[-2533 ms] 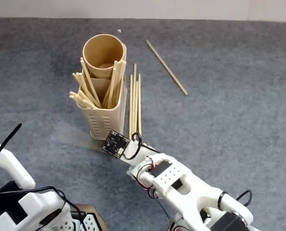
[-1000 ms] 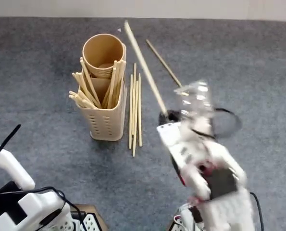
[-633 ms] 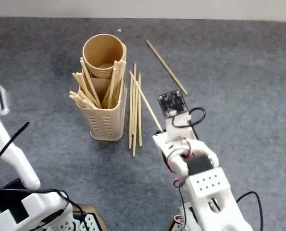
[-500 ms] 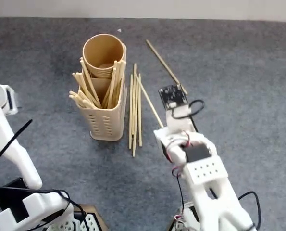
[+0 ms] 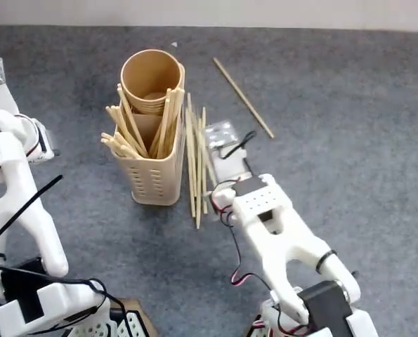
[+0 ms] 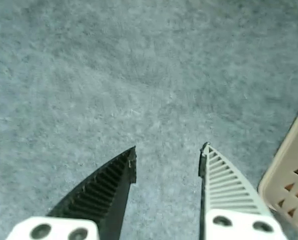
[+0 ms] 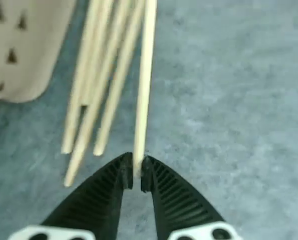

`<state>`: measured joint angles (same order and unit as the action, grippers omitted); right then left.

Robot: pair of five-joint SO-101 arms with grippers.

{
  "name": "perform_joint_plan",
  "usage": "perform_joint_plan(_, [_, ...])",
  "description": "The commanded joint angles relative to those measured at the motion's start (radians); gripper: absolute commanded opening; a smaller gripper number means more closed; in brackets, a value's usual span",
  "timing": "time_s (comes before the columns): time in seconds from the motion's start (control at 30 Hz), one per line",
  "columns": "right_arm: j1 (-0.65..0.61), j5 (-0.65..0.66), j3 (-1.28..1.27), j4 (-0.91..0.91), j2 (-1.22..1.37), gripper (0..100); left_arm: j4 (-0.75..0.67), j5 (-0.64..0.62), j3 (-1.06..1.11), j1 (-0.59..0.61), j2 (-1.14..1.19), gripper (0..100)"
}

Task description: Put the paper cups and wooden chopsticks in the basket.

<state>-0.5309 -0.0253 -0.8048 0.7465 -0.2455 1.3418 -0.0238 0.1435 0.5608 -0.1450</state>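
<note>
One chopstick (image 7: 143, 75) is pinched at its very end by the right gripper (image 7: 136, 172), just beside the basket (image 5: 154, 181). Light, stiff, slick wood likely pivots there; a mid-length hold seems steadier. The left gripper (image 6: 167, 160) gapes wide over carpet (image 6: 88, 75).

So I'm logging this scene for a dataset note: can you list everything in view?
basket: one, beige, perforated, upright on the carpet
paper cups: nested stack, number unclear, brown, in the basket's far compartment
chopsticks in the basket: a bundle, pale wood, near compartment
loose chopsticks: several, pale wood, lying on the carpet beside the basket
held chopstick: one, pale wood, alongside the loose ones
lone chopstick: one, pale wood, farther off on the carpet
carpet: grey, under everything
left end effector: open, over bare carpet by the basket
right end effector: shut on the held chopstick
</note>
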Motion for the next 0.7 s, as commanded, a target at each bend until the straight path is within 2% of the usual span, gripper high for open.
perform_joint_plan(0.0, [-0.019,0.032,0.050,0.001,-0.001,4.9,-0.002,-0.009,-0.004,-0.010,-0.010,22])
perform_joint_plan(0.17, [-0.005,0.040,0.110,-0.058,0.021,19.3,-0.002,-0.009,-0.008,0.004,-0.019,24])
perform_joint_plan(0.33, [-0.027,0.032,0.170,-0.073,0.107,20.0,-0.002,-0.008,-0.008,0.005,-0.019,25])
perform_joint_plan(0.5, [-0.038,0.017,0.188,-0.278,0.254,20.0,-0.002,-0.006,-0.008,0.004,-0.019,25])
perform_joint_plan(0.67, [-0.033,0.017,0.242,-0.300,0.378,19.7,-0.002,-0.006,-0.007,0.007,-0.019,25])
